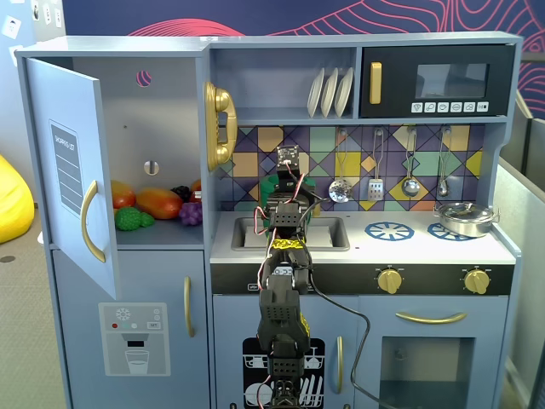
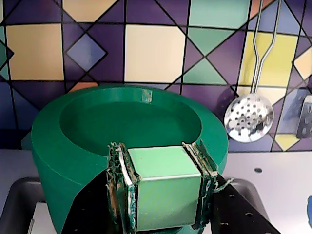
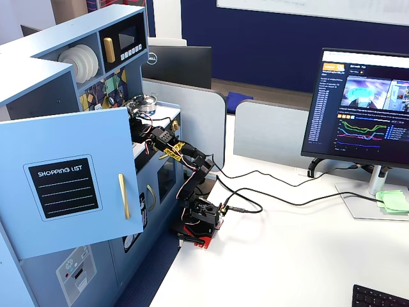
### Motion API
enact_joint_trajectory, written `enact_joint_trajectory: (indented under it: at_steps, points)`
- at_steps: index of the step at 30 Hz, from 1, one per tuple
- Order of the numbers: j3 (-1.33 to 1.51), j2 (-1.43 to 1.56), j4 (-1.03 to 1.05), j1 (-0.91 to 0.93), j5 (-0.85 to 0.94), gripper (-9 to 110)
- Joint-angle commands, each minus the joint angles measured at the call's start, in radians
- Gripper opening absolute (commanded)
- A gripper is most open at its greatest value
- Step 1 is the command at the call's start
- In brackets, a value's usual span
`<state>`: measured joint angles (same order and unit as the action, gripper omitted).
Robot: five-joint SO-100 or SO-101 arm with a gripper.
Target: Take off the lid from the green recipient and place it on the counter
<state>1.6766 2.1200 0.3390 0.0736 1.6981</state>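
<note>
— Green plastic fills the wrist view: the lid (image 2: 97, 122) is held at the near rim of the open green recipient (image 2: 53, 170), at the far edge of the counter (image 2: 273, 180) against the tiled wall.

— And the claw?

— The gripper (image 2: 163, 187) is closed on the lid's raised rectangular handle (image 2: 163, 187); the two taped fingers (image 2: 119, 187) press its left and right sides. The handle stands upright, its paler top facing up, its broad near face toward the camera.

— Does the lid have a long axis?

— The disc is round, so none that I can tell. The pot stands upright, wider at the top than lower down.

— Where is it in a fixed view?

— Hidden. The arm (image 1: 281, 290) reaches up and away over the sink (image 1: 328, 232), covering the pot. A silver pan (image 1: 464, 218) sits on the far right burner ring, well apart from the arm.

— Any writing?

— The open cupboard door (image 3: 70, 173) carries a black panel reading "SHOPPING LIST" in white. The same panel shows edge-on in the other fixed view, too small to read. The monitor (image 3: 361, 109) on the right shows text and graphs, unreadable.

— Anything else near the pot?

— A perforated metal skimmer (image 2: 248, 117) hangs on the wall just to its right in the wrist view.
</note>
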Motion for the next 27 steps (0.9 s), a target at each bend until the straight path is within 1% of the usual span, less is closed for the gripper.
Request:
enact_joint_trajectory:
  at_steps: [1,10,16,20,22,27]
  points:
    - [-0.143,0.017,0.006,0.012,0.014,0]
    - [-0.150,0.072,0.035,0.103,0.006,0]
    - [-0.218,0.034,0.071,0.331,-0.026,0]
    - [-0.187,0.026,0.060,0.439,-0.020,0]
    - [-0.146,0.021,0.026,0.482,-0.018,0]
    - [0.012,-0.005,-0.155,0.546,-0.018,0]
